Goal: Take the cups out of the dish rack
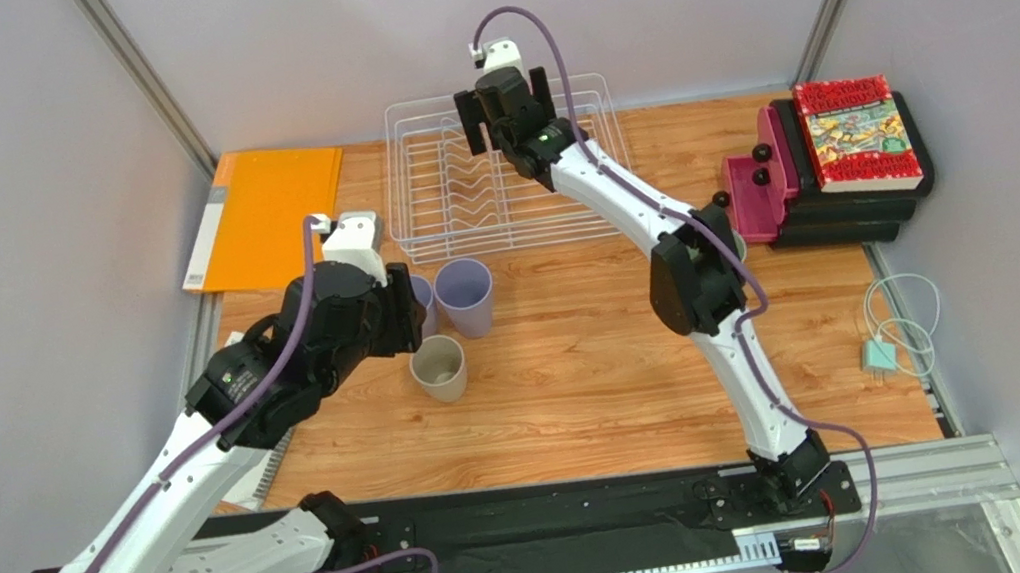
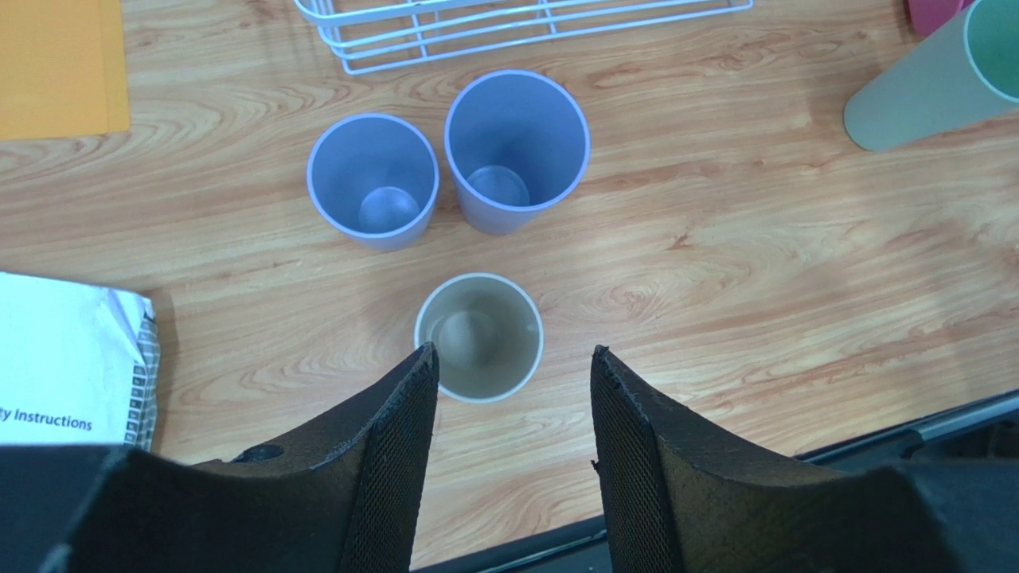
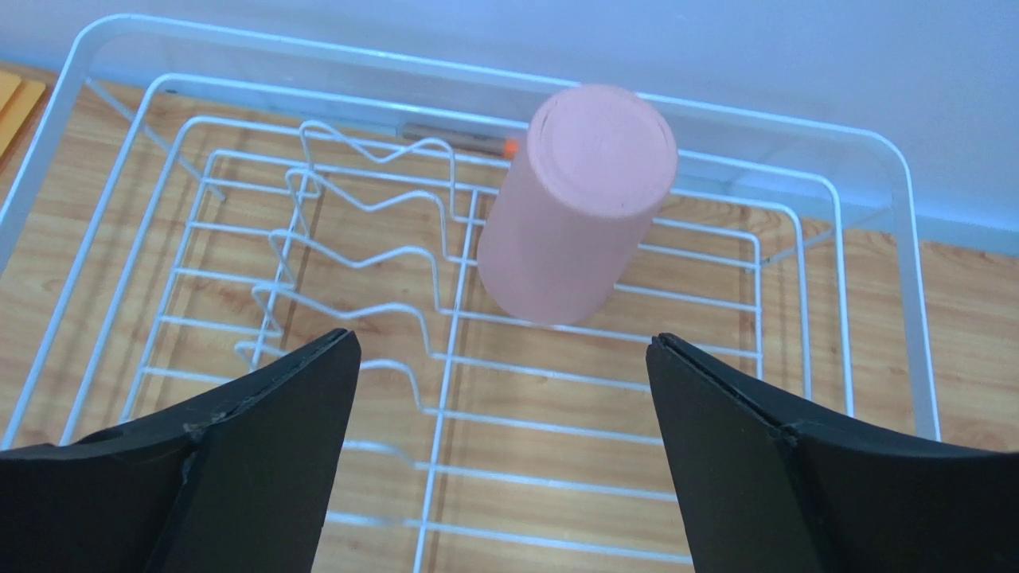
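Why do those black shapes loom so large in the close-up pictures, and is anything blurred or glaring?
Left wrist view: the left gripper sits right by the lens, so it looms; the beige cup is sharp, shadows soft. Right wrist view: same with the right gripper; the pink cup is crisp. Top external view: even light, no glare.

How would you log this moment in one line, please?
left gripper open above beige cup | right gripper open over pink cup in dish rack | lavender cups on table
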Available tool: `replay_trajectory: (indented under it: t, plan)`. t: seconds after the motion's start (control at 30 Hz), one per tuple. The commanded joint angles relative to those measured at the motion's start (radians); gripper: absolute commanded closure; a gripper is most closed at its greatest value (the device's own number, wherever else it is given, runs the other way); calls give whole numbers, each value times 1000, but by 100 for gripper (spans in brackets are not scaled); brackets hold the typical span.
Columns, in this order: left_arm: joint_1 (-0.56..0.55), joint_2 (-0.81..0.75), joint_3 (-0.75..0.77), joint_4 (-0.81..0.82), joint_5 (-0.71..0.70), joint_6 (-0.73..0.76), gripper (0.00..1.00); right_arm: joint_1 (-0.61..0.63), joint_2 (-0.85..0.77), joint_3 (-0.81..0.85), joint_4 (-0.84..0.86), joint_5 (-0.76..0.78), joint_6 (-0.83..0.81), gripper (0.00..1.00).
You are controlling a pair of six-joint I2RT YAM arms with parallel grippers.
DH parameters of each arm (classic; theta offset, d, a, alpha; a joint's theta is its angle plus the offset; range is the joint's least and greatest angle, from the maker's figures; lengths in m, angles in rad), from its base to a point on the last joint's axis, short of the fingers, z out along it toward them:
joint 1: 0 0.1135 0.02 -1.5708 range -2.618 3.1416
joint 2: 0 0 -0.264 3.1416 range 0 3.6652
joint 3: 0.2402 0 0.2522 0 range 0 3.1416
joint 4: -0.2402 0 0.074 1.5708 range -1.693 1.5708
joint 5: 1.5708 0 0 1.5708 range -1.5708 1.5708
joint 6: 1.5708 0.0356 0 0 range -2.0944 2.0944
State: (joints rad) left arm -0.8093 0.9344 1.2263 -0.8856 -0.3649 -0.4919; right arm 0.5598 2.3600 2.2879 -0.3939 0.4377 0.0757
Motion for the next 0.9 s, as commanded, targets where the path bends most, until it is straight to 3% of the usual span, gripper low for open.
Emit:
replay_trajectory:
  t: [0.0,0.4,0.77,0.87]
  plan:
    - [-1,-31,-37,71,11,30,43,-31,106,177,130,23,-71,3]
    - [-1,-2,-117,155,53,29,44,-97,291,283,271,-42,-44,0]
    - [-1,10,-156,194,86,23,44,-98,347,295,328,-77,-56,0]
    - [-2,15,-157,192,87,21,44,-98,347,297,337,-76,-57,5]
